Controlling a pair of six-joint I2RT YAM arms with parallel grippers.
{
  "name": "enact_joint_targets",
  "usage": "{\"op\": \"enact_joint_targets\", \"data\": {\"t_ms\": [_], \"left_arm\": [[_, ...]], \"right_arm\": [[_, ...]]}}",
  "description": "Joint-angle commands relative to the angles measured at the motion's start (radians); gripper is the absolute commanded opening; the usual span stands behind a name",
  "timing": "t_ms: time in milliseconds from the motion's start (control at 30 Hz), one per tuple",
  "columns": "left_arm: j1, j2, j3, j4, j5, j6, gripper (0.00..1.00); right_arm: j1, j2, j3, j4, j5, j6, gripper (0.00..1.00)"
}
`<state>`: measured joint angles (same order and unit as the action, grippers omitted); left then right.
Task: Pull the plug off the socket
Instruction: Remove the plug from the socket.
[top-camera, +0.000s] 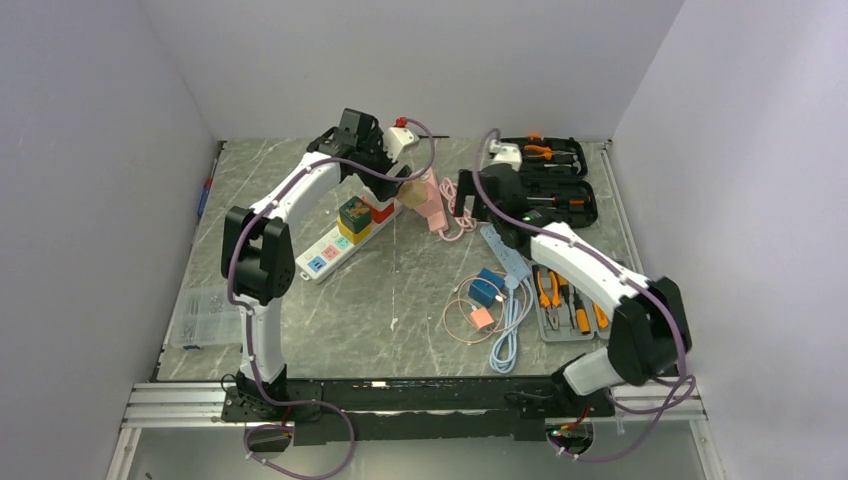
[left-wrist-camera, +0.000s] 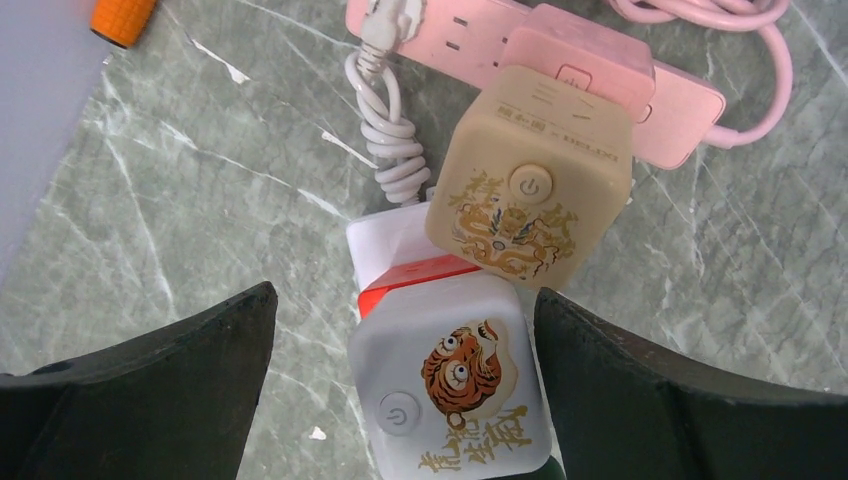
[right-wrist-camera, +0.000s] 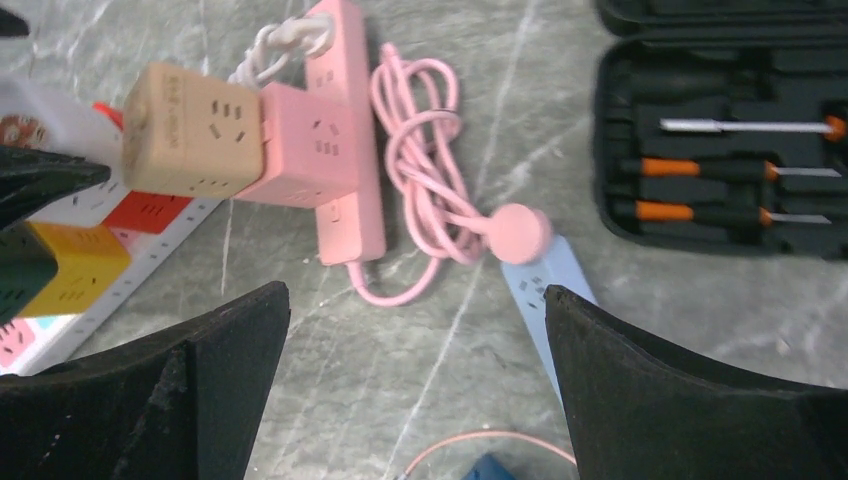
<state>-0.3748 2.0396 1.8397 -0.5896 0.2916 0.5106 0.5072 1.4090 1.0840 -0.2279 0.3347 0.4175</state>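
Observation:
In the left wrist view a white cube plug (left-wrist-camera: 450, 390) with a tiger print sits on a red cube (left-wrist-camera: 415, 280). My left gripper (left-wrist-camera: 405, 330) is open and straddles the white cube, its right finger close to the cube's side. A tan cube (left-wrist-camera: 530, 175) leans beside it, plugged into a pink cube (left-wrist-camera: 590, 55) on the pink power strip (left-wrist-camera: 450, 25). In the top view my left gripper (top-camera: 392, 185) is over the white power strip's (top-camera: 335, 250) far end. My right gripper (top-camera: 458, 200) is open and empty above the table near the pink cord (right-wrist-camera: 420, 150).
A yellow-and-green cube stack (top-camera: 353, 215) stands on the white strip. An open black tool case (top-camera: 545, 175) lies back right. A blue strip (top-camera: 505, 255), chargers with cables (top-camera: 487, 300) and a tool tray (top-camera: 565, 310) lie right. A plastic box (top-camera: 205, 315) lies left.

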Motion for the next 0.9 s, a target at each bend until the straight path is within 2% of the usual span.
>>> {"op": "enact_joint_targets", "data": {"t_ms": [0, 67, 167, 333, 700, 867], "left_arm": [[0.026, -0.045, -0.042, 0.011, 0.062, 0.002, 0.99], [0.040, -0.056, -0.062, 0.025, 0.070, -0.006, 0.99], [0.052, -0.071, -0.091, 0.047, 0.079, -0.016, 0.99], [0.057, -0.098, -0.135, 0.068, 0.074, -0.008, 0.99], [0.098, -0.130, -0.178, 0.103, 0.088, -0.010, 1.00], [0.102, -0.141, -0.189, 0.113, 0.097, -0.018, 0.99]], "right_arm": [[0.074, 0.136, 0.050, 0.178, -0.033, -0.163, 1.00], [0.105, 0.176, 0.029, 0.282, -0.022, -0.231, 1.00], [0.129, 0.212, -0.066, 0.545, -0.033, -0.334, 1.00], [0.151, 0.343, -0.051, 0.710, 0.006, -0.461, 1.00], [0.167, 0.613, 0.072, 0.822, 0.032, -0.529, 1.00], [0.176, 0.721, 0.174, 0.823, 0.109, -0.560, 1.00]]}}
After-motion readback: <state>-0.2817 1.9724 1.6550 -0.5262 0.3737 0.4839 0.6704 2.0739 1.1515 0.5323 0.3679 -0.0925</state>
